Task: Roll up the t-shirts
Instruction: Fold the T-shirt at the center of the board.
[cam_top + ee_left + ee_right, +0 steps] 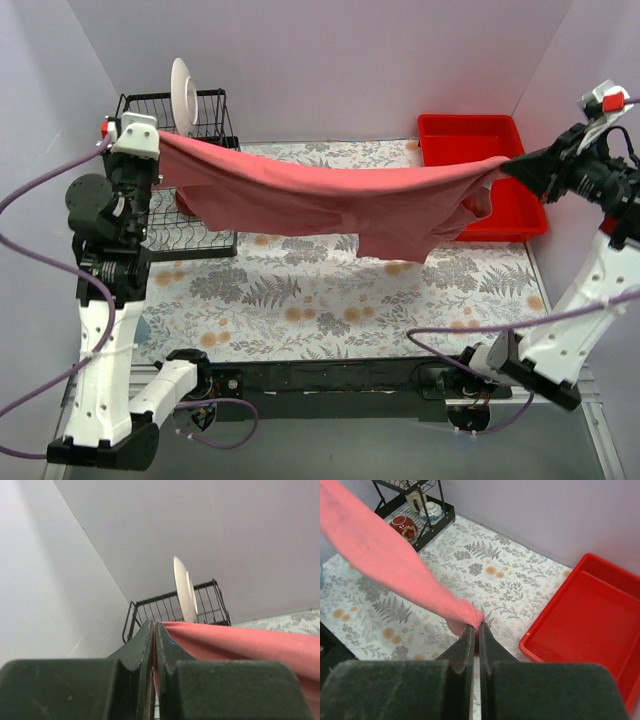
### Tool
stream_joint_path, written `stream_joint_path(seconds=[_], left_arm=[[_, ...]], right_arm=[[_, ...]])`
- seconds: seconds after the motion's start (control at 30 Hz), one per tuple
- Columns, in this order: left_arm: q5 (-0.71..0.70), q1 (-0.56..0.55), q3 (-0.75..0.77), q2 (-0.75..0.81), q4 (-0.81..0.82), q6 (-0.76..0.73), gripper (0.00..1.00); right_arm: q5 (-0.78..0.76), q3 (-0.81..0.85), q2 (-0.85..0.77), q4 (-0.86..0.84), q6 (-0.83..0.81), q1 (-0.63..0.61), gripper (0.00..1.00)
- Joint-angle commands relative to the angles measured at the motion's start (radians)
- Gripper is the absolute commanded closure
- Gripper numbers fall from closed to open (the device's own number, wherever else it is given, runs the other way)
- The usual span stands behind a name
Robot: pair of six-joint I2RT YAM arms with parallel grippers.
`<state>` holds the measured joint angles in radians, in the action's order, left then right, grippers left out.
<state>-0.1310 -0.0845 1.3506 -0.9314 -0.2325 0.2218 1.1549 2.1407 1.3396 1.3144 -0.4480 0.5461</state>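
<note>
**Salmon-pink t-shirt [330, 195] stretched in mid-air between two clamped grippers**

The t-shirt hangs above the fern-print table mat [300, 300], pulled into a sagging band. It runs from the left gripper [154, 625], raised beside the black dish rack [205, 240], across to the right gripper [476, 627], which is held near the red plastic tray [470, 135]. Loose folds droop lowest right of centre, clear of the mat. The left gripper's jaws are pressed tight on one edge of the cloth, which leads off to its right, with the white plate [185, 590] standing in the rack just behind. The right gripper's jaws are likewise squeezed together, pinching a bunched end of the shirt at their tips.
</note>
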Motion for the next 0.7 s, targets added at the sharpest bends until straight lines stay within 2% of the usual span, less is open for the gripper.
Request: stream_joint_path(seconds=[0.0,0.23,0.27,0.33,0.37,0.47,0.6,0.67], left_arm=[[-0.002,0.011,0.036,0.103,-0.014,0.010,1.00],[-0.015,0.009,0.042,0.218,-0.013,0.002,1.00],[-0.015,0.009,0.051,0.227,-0.013,0.001,1.00],[-0.012,0.011,0.079,0.247,-0.013,-0.006,1.00],[-0.007,0.011,0.088,0.253,-0.013,-0.012,1.00],[-0.005,0.011,0.122,0.256,-0.036,-0.025,1.00],[0.011,0.009,0.087,0.237,-0.088,-0.041,1.00],[0.045,0.009,0.015,0.204,-0.146,-0.042,1.00]], right_arm=[[-0.032,-0.021,-0.155,-0.014,-0.021,0.006,0.99],[-0.177,0.113,-0.246,-0.078,0.090,-0.083,0.99],[-0.263,0.120,-0.282,-0.148,0.113,-0.147,0.99],[-0.357,0.122,-0.322,-0.197,0.134,-0.222,0.99],[-0.457,0.123,-0.356,-0.214,0.128,-0.274,0.99],[-0.607,0.120,-0.401,-0.192,0.072,-0.337,0.99],[-0.736,0.015,-0.419,-0.144,0.054,-0.419,0.99],[-0.788,-0.152,-0.440,-0.159,0.036,-0.457,0.99]])
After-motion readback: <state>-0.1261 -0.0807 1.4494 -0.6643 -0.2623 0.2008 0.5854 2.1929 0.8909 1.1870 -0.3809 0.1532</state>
